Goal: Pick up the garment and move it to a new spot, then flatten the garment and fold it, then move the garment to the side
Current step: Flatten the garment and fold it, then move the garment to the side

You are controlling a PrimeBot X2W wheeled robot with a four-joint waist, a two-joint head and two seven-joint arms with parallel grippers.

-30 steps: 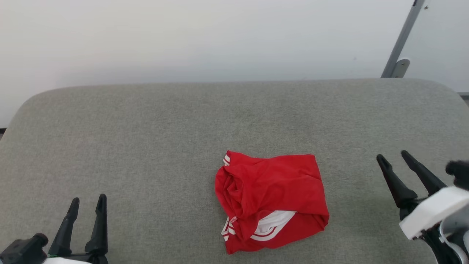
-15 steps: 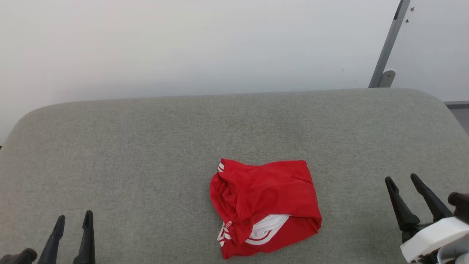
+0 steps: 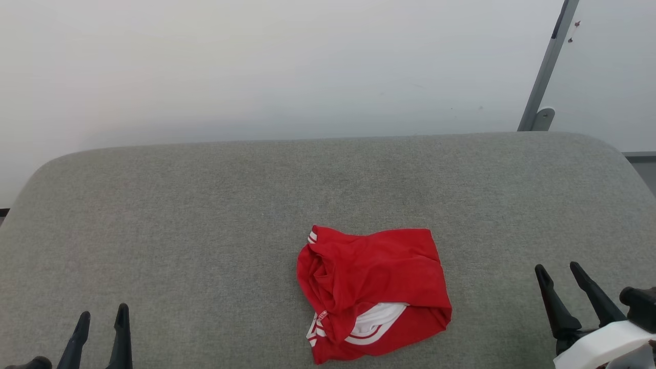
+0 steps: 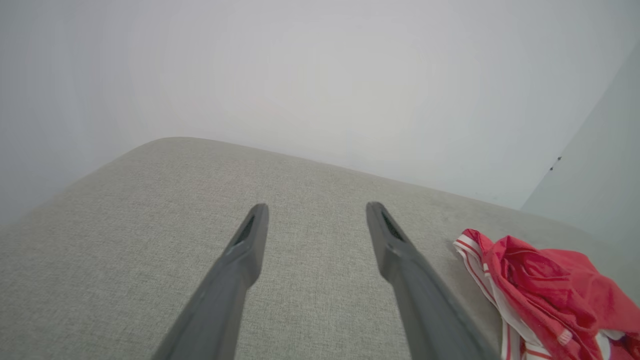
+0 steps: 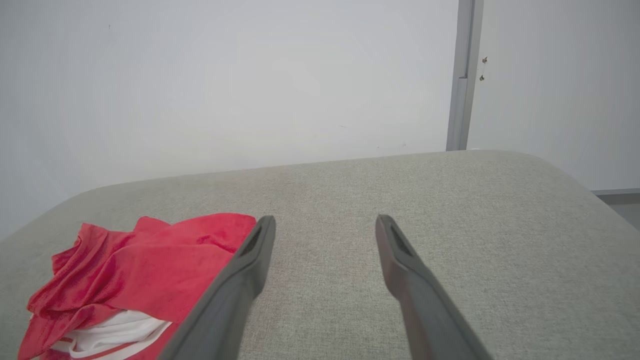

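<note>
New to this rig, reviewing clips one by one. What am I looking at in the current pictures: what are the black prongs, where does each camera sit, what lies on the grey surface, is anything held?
This is a two-armed robot. The wide picture comes from a camera on its head, looking down on a grey fabric-covered surface before a pale wall. The black prongs are its fingers: the left gripper at the lower left, the right gripper at the lower right. The other two pictures come from a camera on each wrist, looking along that arm's own two fingers. One thing lies on the surface: the garment, red with white striped trim, crumpled in a loose heap between the grippers. Both grippers are open, hold nothing and stand clear of the cloth.
</note>
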